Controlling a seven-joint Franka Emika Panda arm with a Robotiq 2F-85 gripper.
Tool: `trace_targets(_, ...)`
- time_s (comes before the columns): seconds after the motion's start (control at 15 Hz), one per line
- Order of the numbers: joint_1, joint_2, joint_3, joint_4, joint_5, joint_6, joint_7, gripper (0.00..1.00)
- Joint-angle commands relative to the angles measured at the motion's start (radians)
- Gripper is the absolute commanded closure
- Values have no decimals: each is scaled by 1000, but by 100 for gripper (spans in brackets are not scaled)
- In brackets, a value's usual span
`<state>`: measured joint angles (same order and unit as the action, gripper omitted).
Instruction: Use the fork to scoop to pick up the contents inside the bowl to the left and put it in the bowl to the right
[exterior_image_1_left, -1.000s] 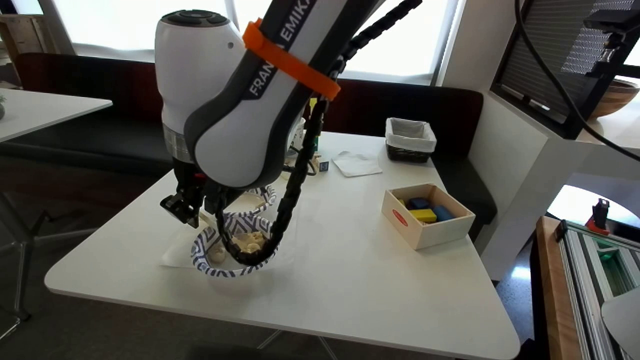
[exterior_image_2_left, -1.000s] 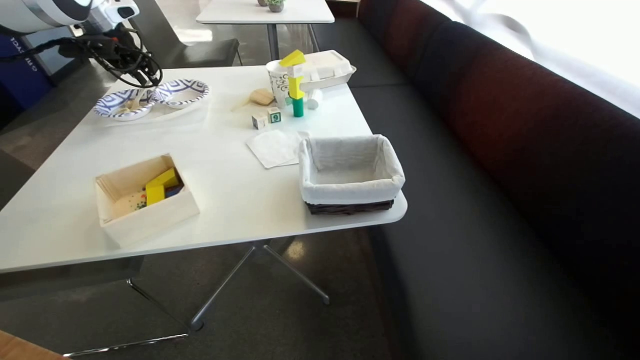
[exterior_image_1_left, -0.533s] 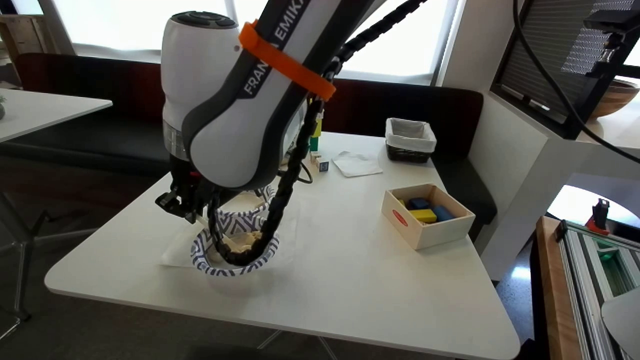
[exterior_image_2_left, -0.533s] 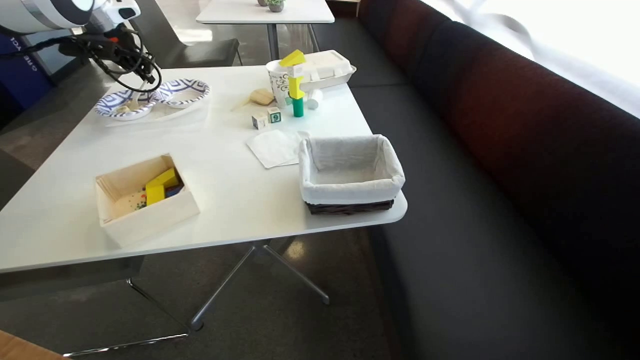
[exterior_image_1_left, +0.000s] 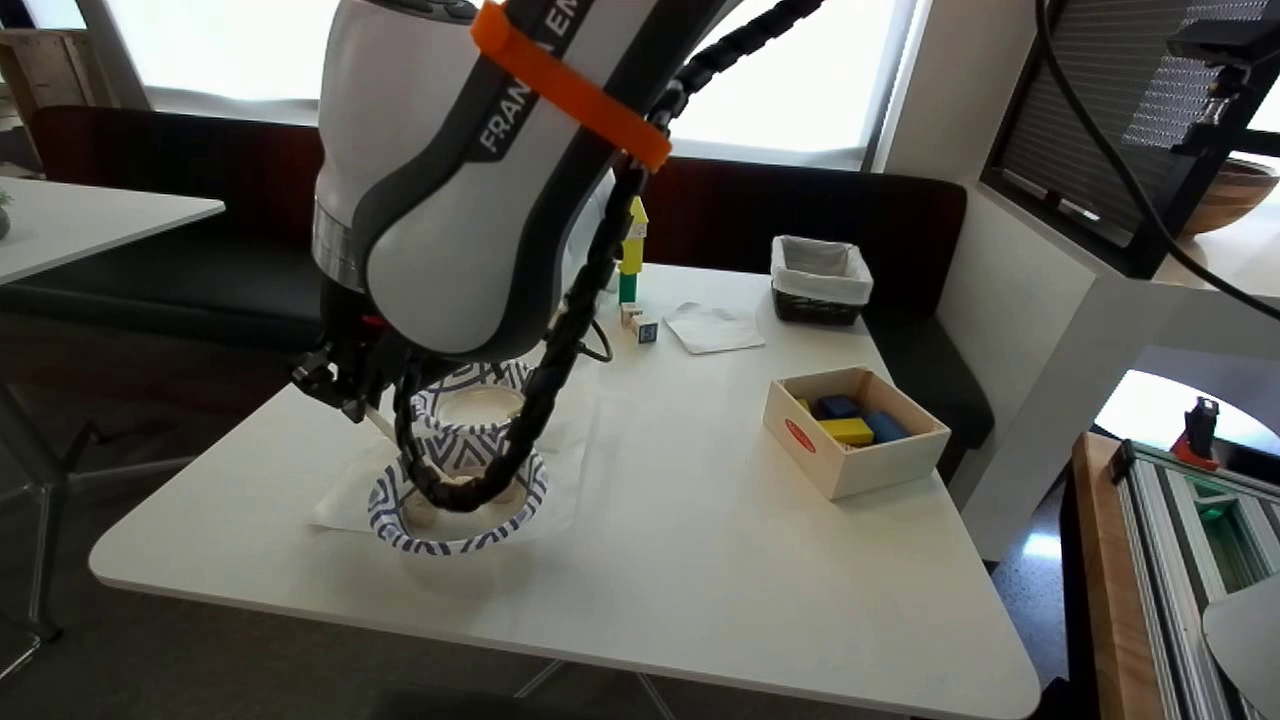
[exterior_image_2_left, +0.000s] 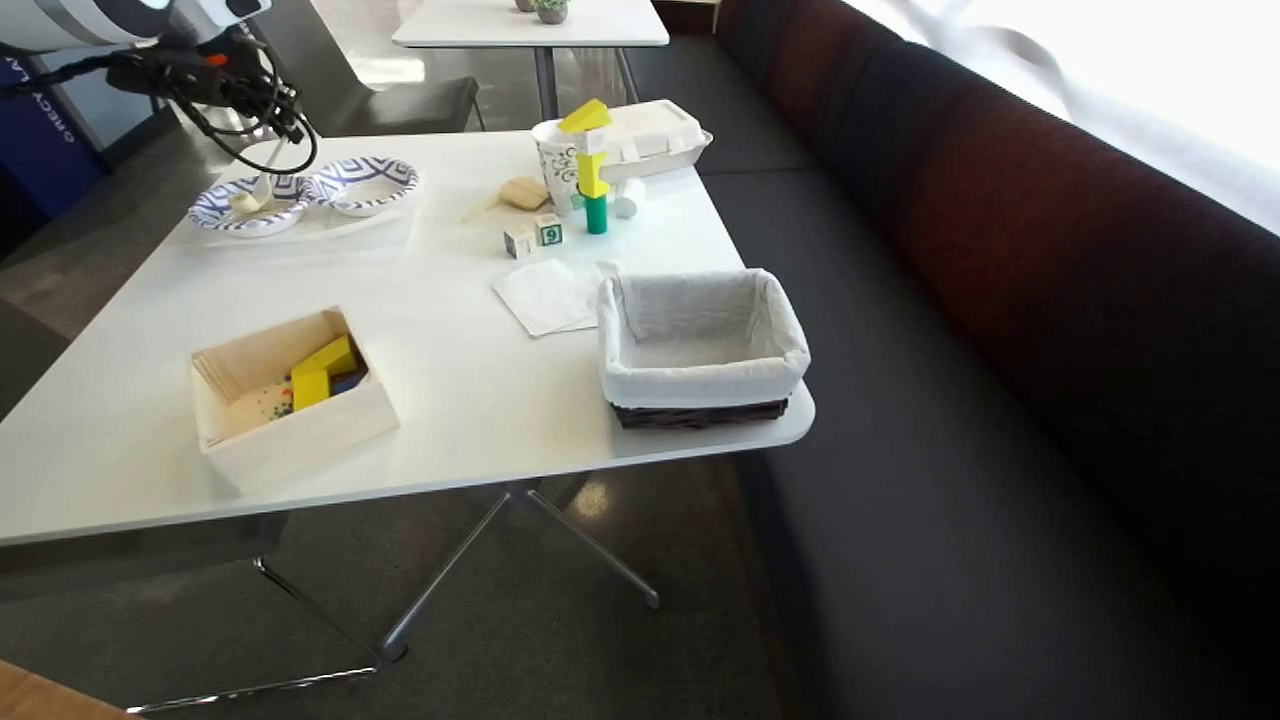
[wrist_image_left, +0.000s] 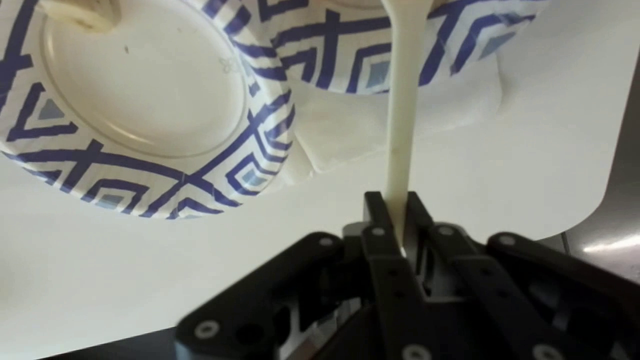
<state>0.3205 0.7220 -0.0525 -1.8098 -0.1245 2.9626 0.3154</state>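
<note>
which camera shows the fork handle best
The wrist view: there the fork handle runs large and unblocked from the gripper up to where it widens at the top edge. Both exterior views show it smaller, slanting down from the gripper.

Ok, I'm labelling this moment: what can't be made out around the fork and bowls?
Fork: head cut off by the wrist view's top edge.
Whether it bears any of the contents: too small to tell in an exterior view.
The contents: partly behind the black cable in an exterior view.

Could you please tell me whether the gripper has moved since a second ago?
Yes: in both exterior views, the gripper has moved up the picture, away from the open wooden box.
</note>
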Motion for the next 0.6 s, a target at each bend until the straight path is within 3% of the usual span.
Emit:
trace_targets(0.0, 28, -44, -26, -66, 35, 56, 3, 97)
trace_targets(0.53, 42, -69, -38, -109, 58, 97, -6, 97)
